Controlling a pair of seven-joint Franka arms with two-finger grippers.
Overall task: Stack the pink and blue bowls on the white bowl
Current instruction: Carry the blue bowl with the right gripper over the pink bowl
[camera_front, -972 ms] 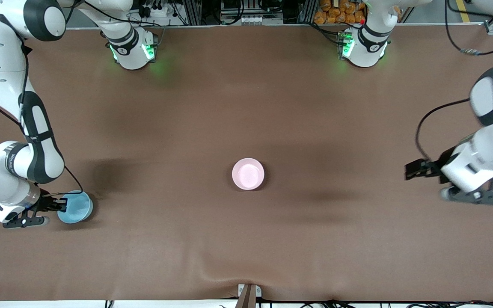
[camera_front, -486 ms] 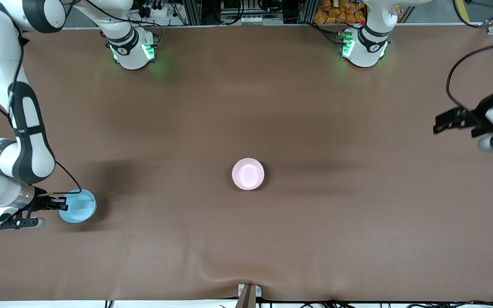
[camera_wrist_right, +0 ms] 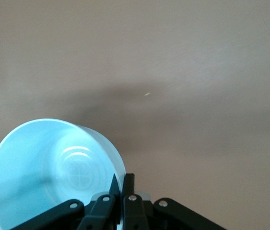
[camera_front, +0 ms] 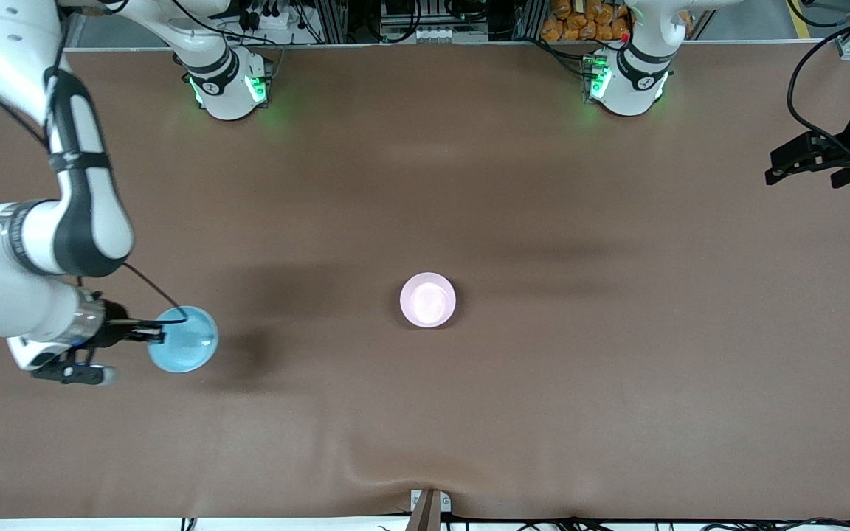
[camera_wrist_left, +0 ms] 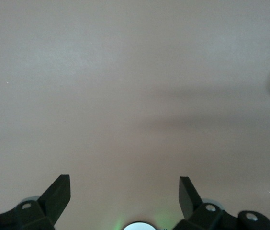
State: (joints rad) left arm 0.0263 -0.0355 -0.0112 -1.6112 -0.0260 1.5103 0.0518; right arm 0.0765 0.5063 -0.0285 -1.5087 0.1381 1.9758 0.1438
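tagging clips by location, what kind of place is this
Probably a robotics lab or test cell: two arm bases are bolted along one edge of a brown-covered table, cabling and equipment racks line that edge, and only a pink bowl and blue bowl are out.

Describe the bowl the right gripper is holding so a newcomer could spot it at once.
Start at the brown table and look toward the right arm's end. There the right gripper is shut on the rim of the blue bowl, lifted above the surface. It is light sky blue, unlike the pale pink bowl at the table's middle.
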